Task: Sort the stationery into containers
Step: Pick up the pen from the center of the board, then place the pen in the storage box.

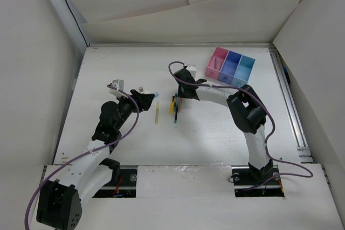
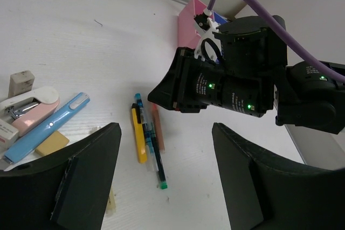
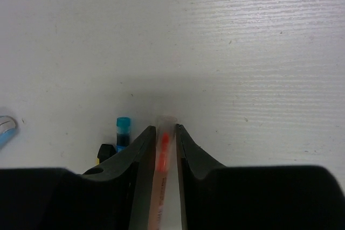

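Observation:
My right gripper (image 3: 165,130) is shut on an orange pen (image 3: 163,146), gripping it near its clear cap, low over the table. The pen lies beside a teal pen (image 2: 152,146) and a yellow pen (image 2: 138,136) in a small bunch (image 1: 174,109). My left gripper (image 2: 161,187) is open and empty, hovering just left of the bunch. A pale yellow pen (image 1: 157,114) lies below it. A light blue pen (image 2: 47,129) lies further left. The three-part tray (image 1: 230,67), pink, dark blue and cyan, stands at the back right.
A pink and white stapler (image 2: 27,109), a white eraser (image 2: 21,82) and a tan eraser (image 2: 51,143) lie left of the pens. White walls enclose the table. A metal rail (image 1: 294,117) runs along the right edge.

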`<state>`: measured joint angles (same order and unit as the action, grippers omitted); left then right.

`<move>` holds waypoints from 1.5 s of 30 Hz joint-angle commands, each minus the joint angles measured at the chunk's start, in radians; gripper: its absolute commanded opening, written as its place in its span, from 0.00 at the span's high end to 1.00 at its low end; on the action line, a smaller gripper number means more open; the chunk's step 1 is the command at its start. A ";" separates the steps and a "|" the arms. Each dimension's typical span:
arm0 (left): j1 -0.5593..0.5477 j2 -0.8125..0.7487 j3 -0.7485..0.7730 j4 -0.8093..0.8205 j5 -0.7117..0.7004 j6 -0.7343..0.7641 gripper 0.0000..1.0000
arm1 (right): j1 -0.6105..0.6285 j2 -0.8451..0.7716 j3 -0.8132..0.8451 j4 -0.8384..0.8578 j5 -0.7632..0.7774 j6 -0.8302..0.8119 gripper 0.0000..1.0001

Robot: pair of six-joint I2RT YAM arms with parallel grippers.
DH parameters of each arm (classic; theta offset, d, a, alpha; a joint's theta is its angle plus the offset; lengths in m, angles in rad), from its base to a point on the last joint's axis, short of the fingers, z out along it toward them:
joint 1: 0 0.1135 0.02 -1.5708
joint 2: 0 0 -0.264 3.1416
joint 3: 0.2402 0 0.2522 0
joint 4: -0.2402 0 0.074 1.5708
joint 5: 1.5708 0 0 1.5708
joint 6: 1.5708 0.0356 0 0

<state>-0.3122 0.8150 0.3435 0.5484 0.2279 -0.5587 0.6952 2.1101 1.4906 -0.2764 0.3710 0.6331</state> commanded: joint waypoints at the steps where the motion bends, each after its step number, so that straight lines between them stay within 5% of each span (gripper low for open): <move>1: -0.001 -0.017 0.038 0.031 0.007 0.002 0.35 | 0.009 0.005 0.025 0.020 0.000 0.008 0.74; 9: -0.001 -0.017 0.038 0.031 0.007 0.002 0.35 | -0.020 -0.041 -0.003 0.020 0.038 0.017 0.96; 15: -0.001 -0.017 0.038 0.031 0.007 0.002 0.35 | -0.088 -0.159 -0.012 0.020 0.039 -0.021 0.97; 21: -0.001 0.003 0.038 0.031 0.016 0.002 0.35 | -0.288 -0.202 0.111 0.000 -0.018 -0.046 0.99; 26: -0.001 0.003 0.038 0.031 0.016 0.002 0.38 | -0.442 -0.076 0.293 -0.044 -0.089 -0.046 0.99; 36: -0.001 0.023 0.038 0.041 0.025 0.002 0.41 | -0.508 0.123 0.547 -0.103 -0.144 -0.036 0.99; 40: -0.001 0.041 0.038 0.050 0.025 0.002 0.41 | -0.517 0.145 0.559 -0.103 -0.144 -0.036 0.92; 45: -0.001 0.050 0.038 0.050 0.025 0.002 0.41 | -0.517 0.119 0.511 -0.083 -0.135 -0.036 0.67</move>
<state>-0.3122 0.8581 0.3435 0.5495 0.2359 -0.5591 0.1837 2.2780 1.9907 -0.3813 0.2371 0.5991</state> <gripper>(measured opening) 0.595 0.317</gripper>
